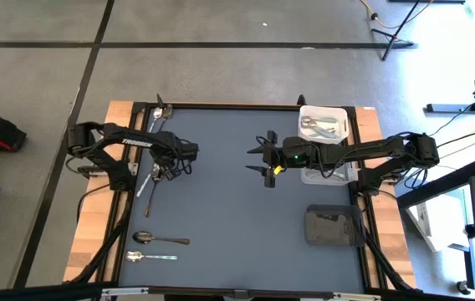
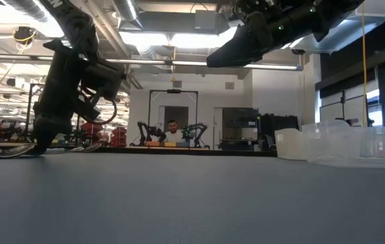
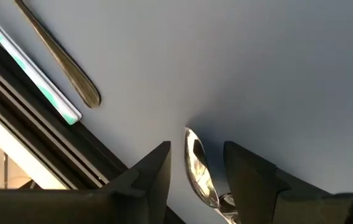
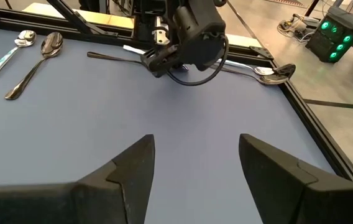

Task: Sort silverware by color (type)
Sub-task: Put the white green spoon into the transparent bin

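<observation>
Bright ceiling lights (image 2: 158, 37) flare in the low view, leaving the arms dark silhouettes above soft shadows.

Flat blue-grey table mat (image 1: 237, 209) in a black frame, loose slim metal spoons (image 1: 159, 239) along its left side, white rectangular bin (image 1: 324, 122) and dark rectangular bin (image 1: 333, 225) sitting at the right

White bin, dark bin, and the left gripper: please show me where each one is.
white bin (image 1: 344, 113): high view, on its right rim.
dark bin (image 1: 333, 226): high view, on its middle.
left gripper (image 3: 196, 165): left wrist view, midway between its fingertips, over a spoon bowl.
</observation>
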Motion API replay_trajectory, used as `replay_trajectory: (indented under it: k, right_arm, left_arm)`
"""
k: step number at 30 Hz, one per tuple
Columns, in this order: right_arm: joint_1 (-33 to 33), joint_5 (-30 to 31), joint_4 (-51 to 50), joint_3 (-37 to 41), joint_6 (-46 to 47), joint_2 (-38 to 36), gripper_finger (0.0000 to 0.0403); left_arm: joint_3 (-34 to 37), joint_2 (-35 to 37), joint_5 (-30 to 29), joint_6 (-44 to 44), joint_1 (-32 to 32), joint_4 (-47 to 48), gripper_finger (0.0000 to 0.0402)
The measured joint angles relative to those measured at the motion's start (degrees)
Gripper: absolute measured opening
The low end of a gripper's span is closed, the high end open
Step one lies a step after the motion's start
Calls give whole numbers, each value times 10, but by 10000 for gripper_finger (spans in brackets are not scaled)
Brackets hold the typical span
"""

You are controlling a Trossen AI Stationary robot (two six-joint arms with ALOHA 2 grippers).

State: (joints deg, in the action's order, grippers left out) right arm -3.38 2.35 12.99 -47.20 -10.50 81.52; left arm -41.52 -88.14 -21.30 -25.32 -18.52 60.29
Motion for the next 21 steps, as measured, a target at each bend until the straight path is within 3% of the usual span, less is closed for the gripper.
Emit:
replay_trajectory:
  k: [12, 21]
  right_arm:
    - [0, 0, 0, 0, 0, 0, 223]
    - [0, 0, 1, 0, 0, 0, 223]
  left_arm:
    - [20, 0, 5, 11, -38, 4, 122]
    - [20, -8, 33, 39, -47, -3, 37]
